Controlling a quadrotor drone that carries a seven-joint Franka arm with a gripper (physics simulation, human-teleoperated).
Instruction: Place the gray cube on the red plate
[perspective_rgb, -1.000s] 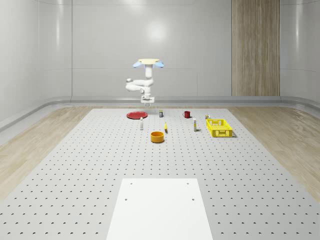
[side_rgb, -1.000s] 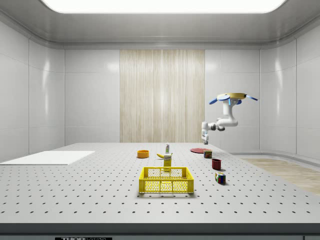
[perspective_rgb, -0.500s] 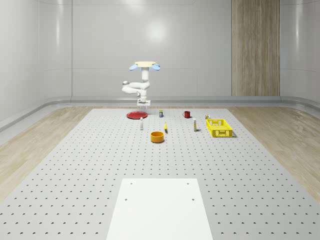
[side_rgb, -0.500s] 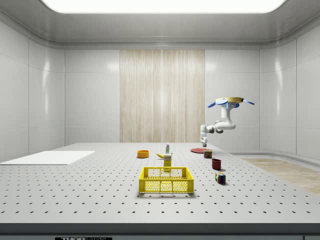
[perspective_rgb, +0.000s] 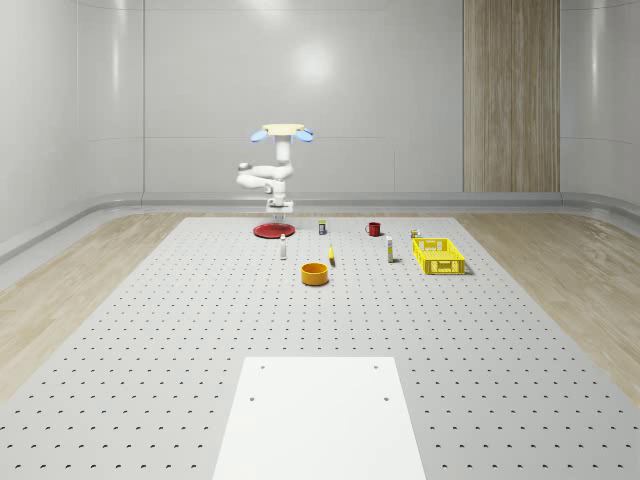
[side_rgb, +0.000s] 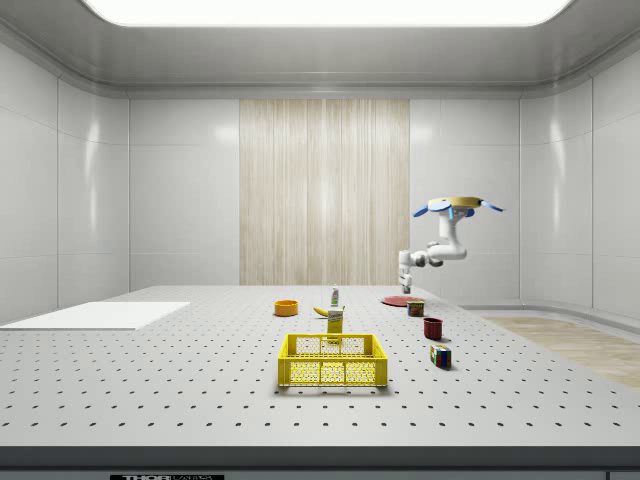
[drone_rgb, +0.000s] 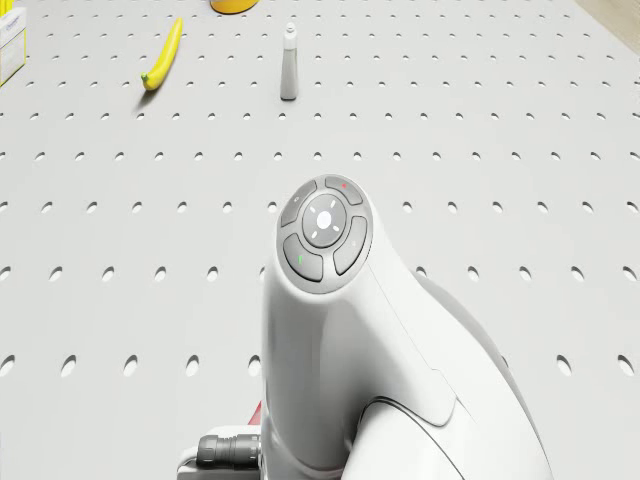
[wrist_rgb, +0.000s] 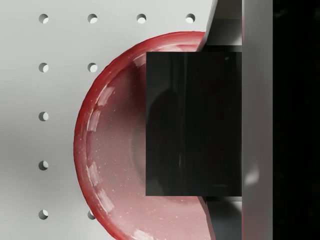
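The drone (perspective_rgb: 280, 132) hovers in the air above the far part of the desk (perspective_rgb: 200, 330), over the red plate (perspective_rgb: 270, 231). Its white arm (perspective_rgb: 262, 178) bends down from the body, and the end effector (perspective_rgb: 279, 208) hangs just above the plate. In the side view the end effector (side_rgb: 405, 282) is also directly over the plate (side_rgb: 395, 300), close to it but not touching.

In the wrist view the gray cube (wrist_rgb: 192, 122) appears as a dark square block, pinched by the end effector; one pale finger (wrist_rgb: 256, 100) lies flat against its side. The red plate (wrist_rgb: 110, 150) is right under the cube, so the cube is held in the air above the plate.

Nearer than the plate on the desk stand a small white bottle (perspective_rgb: 283, 250), an orange bowl (perspective_rgb: 315, 273) and a banana (perspective_rgb: 331, 257). Toward the whole-scene view's right are a red mug (perspective_rgb: 373, 229) and a yellow basket (perspective_rgb: 438, 255). A white sheet (perspective_rgb: 320, 415) lies at the near edge of the desk. In the drone view the arm's wrist (drone_rgb: 325, 235) hides the space under it, with the bottle (drone_rgb: 289, 62) and the banana (drone_rgb: 164, 52) beyond.
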